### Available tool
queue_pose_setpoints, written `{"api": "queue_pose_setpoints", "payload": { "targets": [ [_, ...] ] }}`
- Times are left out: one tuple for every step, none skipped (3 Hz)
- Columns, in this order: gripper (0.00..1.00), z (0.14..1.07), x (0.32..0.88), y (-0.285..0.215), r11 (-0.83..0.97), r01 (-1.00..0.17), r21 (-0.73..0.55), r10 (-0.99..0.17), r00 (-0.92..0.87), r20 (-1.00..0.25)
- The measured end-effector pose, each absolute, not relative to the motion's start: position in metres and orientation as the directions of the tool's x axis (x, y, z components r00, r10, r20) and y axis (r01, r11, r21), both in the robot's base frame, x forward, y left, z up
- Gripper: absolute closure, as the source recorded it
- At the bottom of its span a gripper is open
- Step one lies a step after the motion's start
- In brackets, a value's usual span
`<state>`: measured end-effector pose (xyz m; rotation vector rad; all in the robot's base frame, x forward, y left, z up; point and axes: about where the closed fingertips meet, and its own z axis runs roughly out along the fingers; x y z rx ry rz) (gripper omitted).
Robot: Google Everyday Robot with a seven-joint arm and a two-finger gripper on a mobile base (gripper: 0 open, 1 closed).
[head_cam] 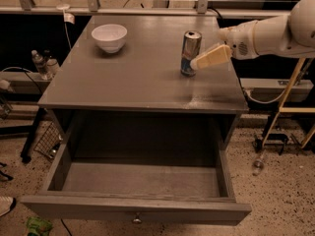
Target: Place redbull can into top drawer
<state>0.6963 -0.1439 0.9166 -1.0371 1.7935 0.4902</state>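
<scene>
The redbull can [190,52], slim and silver with blue panels, stands upright on the right part of the grey table [133,80]. My gripper [198,63], cream-coloured on a white arm, reaches in from the right. Its tip is right at the can's lower right side, at can height. The top drawer [133,206] is pulled open below the table's front edge. Its inside shows empty, and a small round knob [137,217] sits at the middle of its front.
A white bowl [109,37] stands at the table's back left. Bottles [42,63] and a wire basket [49,141] are on the left. A metal stand [285,109] and a bottle on the floor [257,164] are on the right.
</scene>
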Motion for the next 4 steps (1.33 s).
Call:
{"api": "queue_pose_setpoints", "payload": {
  "targets": [
    [0.0, 0.916, 0.71, -0.129, 0.546, -0.832, -0.1, -0.394, -0.15, -0.907],
    [0.0, 0.919, 0.719, -0.112, 0.521, -0.849, -0.085, -0.358, -0.127, -0.925],
    [0.16, 0.919, 0.725, -0.099, 0.503, -0.861, -0.068, -0.336, -0.123, -0.934],
    [0.4, 0.919, 0.726, -0.089, 0.488, -0.871, -0.057, -0.322, -0.12, -0.939]
  ]
}}
